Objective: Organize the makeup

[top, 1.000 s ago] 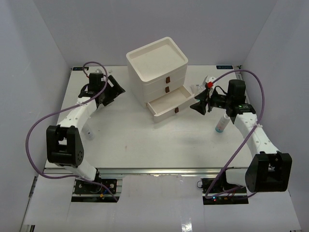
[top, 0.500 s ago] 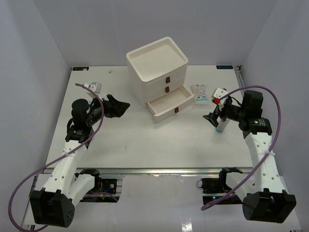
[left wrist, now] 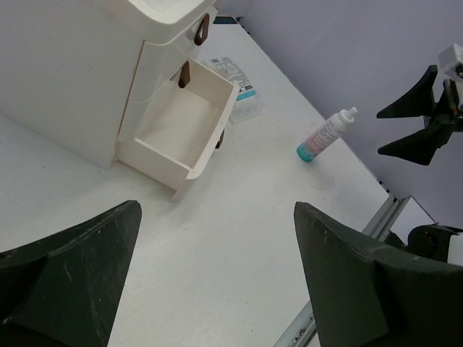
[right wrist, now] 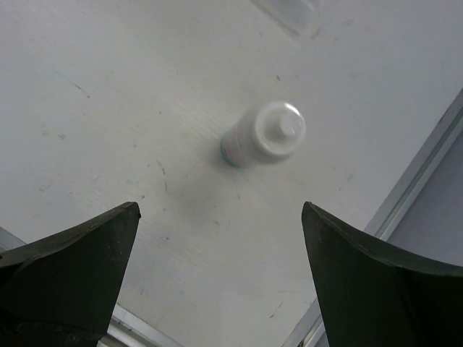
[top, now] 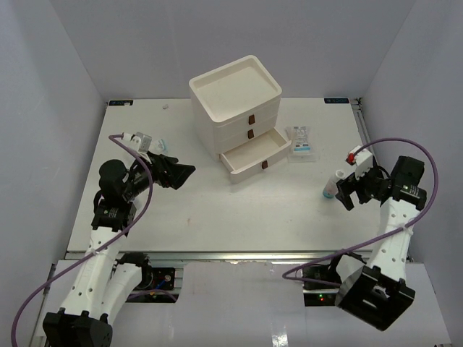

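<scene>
The small white-and-blue bottle [top: 331, 189] stands upright on the surface [top: 217, 210], toward 4 o'clock from the open drawer [top: 253, 155]. The right pincer [top: 347, 194] hangs beside and above it, fingers spread wide and gripping nothing. In the right wrist view the cap sits toward 1 o'clock of the gap, not centred. The likely trouble is that a descent from here could let one finger clip the tall, narrow bottle and knock it over, and it could then roll toward the nearby 3 o'clock edge. The clear packets [top: 301, 141] lie flat at 2 o'clock from the drawer, and they look thin enough to slip from a pinch. The left pincer [top: 177, 173], also spread and empty, faces the three-drawer box [top: 235, 101]. The box's bottom drawer is pulled out and looks empty, its top tray is bare, and its two upper drawers are shut with their contents hidden.
</scene>
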